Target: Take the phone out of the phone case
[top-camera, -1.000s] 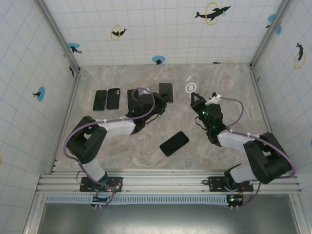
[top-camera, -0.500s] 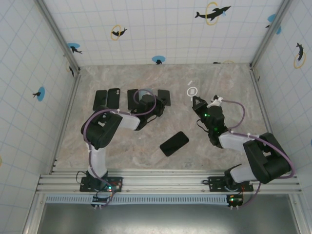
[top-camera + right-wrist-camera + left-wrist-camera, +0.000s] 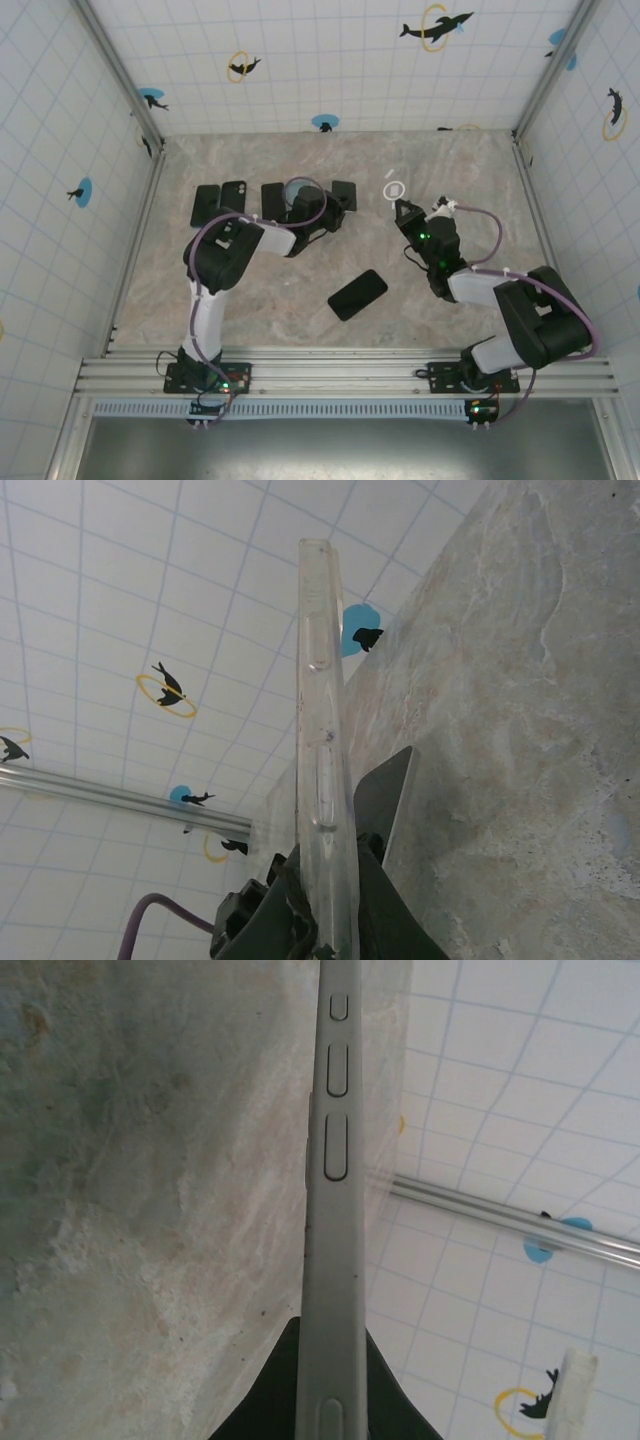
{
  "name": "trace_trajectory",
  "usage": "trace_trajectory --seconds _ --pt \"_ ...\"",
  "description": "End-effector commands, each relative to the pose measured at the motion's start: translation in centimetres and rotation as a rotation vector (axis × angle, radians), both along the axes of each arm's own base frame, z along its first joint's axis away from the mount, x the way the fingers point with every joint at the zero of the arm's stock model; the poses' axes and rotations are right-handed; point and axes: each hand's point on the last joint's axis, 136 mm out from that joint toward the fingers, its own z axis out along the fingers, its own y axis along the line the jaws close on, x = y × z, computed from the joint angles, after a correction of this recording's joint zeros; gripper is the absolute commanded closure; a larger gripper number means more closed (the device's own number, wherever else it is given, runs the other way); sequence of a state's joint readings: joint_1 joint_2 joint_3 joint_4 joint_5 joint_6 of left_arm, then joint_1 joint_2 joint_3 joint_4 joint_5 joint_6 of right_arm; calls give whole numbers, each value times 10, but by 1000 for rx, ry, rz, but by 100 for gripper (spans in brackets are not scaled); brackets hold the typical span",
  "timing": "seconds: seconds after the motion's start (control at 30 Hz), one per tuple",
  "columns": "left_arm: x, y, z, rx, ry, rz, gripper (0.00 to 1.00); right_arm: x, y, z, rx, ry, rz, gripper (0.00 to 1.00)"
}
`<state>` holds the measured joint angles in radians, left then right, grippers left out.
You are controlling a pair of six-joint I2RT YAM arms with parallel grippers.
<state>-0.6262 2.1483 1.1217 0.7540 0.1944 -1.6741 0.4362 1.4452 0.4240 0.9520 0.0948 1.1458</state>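
Observation:
The phone (image 3: 335,1160) shows edge-on in the left wrist view as a grey frame with side buttons, and my left gripper (image 3: 330,1325) is shut on its lower part. From above, this phone (image 3: 343,193) is a dark slab at the left gripper (image 3: 328,207), at the back middle of the table. The clear phone case (image 3: 318,680) stands edge-on in my right gripper (image 3: 325,855), which is shut on it. From above, the case's white ring (image 3: 394,187) shows just beyond the right gripper (image 3: 403,211). Phone and case are apart.
Three dark phones (image 3: 205,205) (image 3: 233,200) (image 3: 272,198) lie in a row at the back left, and another (image 3: 357,294) lies in the middle near the front. Tiled walls close the table (image 3: 450,160) on three sides. A dark flat piece (image 3: 385,800) stands beside the case.
The left arm's elbow has swung inward and away from the front edge, with the phone staying in its gripper near the back. The right gripper and case shifted only slightly.

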Motion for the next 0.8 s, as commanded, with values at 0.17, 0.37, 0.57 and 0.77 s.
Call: trace_trajectory --seconds 0.17,0.37,0.57,0.77 --pt "15 0 3 -33 39 9 90 -1 -6 -2 33 -9 -10 100" --pt "18 0 -4 -40 67 19 88 -1 -6 -5 46 -1 -10 100" --pt "15 5 -11 -24 97 25 78 -1 -9 -9 56 9 -13 100" --pt "13 6 -8 4 116 21 66 -2 -10 -10 64 12 -11 100"
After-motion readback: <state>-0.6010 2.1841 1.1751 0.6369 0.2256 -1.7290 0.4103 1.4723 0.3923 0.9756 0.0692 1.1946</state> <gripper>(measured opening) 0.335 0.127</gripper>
